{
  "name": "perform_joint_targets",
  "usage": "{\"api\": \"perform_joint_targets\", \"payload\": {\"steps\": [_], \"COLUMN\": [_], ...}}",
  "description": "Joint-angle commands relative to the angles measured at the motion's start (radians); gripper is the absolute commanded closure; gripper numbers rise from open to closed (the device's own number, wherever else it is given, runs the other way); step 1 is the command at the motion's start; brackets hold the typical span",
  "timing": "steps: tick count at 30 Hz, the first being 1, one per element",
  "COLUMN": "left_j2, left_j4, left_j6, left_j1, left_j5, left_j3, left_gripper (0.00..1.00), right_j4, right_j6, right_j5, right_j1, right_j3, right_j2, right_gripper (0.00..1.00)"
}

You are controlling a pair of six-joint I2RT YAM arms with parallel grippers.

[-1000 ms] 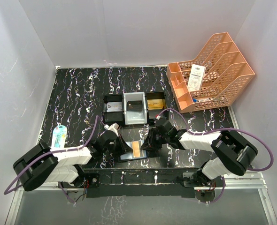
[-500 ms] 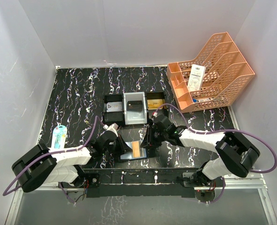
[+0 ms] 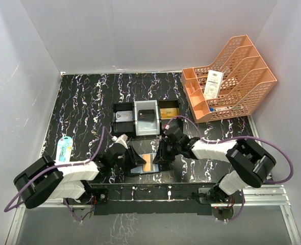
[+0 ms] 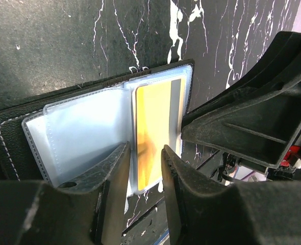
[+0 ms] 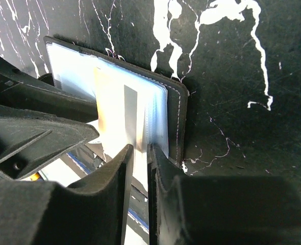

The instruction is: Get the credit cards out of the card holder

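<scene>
At the near edge of the table (image 3: 84, 107), between the two arms, the card holder (image 4: 74, 138) lies spread open and flat, clear sleeves up. And there's the gold credit card (image 4: 153, 127), tucked in the sleeve on the right arm's side, a grey stripe down its length. The left gripper (image 4: 144, 149) hangs right over it, jaws a little apart, one finger either side of the card's near half, nothing pinched. From the other side, the right gripper (image 5: 139, 148) is in at the holder's edge, jaws almost together. Just a slit there, with the sleeves and the card's striped end running into it; whether they grip anything, can't tell. From above, both grippers crowd the holder nose to nose. Just behind sit three small bins (image 3: 146, 125) in a row, with more cards (image 3: 147, 114), one in each. In the far right corner stands the orange file rack (image 3: 232, 76), a white slip (image 3: 213, 84) in it.
</scene>
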Motion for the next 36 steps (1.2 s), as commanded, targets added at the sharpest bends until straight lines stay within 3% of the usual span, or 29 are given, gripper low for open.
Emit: {"api": "perform_joint_targets", "payload": {"steps": [1,7,10,15,21,28,33,36], "left_j2": [0.032,0.054,0.037,-0.051,-0.153,-0.157,-0.112,-0.065], "left_j4": [0.098,0.200,0.180,0.076,-0.003,-0.027,-0.056,-0.009], "left_j6": [-0.016,-0.018,-0.018,-0.010,0.010,0.007,0.002,0.005], "left_j1": [-0.005,-0.005,-0.005,-0.006,-0.005,-0.006,-0.006,-0.005], "left_j5": [0.007,0.042,0.034,-0.009,-0.031,-0.036,-0.037,-0.021], "left_j3": [-0.057,-0.069,-0.067,-0.067,-0.082,-0.086,-0.058,-0.050], "left_gripper": [0.70,0.85,0.94,1.00,1.00,1.00,0.72,0.67], "right_j4": [0.097,0.093,0.062,-0.021,-0.069,-0.068,-0.062,-0.054], "right_j6": [0.028,0.026,0.021,0.007,-0.006,-0.017,-0.019,-0.016], "right_j5": [-0.037,-0.037,-0.007,0.080,0.130,0.113,0.095,0.087], "right_j1": [0.010,0.019,0.018,0.019,0.017,0.017,0.019,0.017], "right_j3": [-0.033,-0.036,-0.029,0.001,0.021,0.041,0.051,0.049], "right_j2": [0.031,0.044,0.040,0.025,0.014,0.010,0.012,0.017], "right_gripper": [0.87,0.92,0.92,0.91,0.91,0.90,0.90,0.90]}}
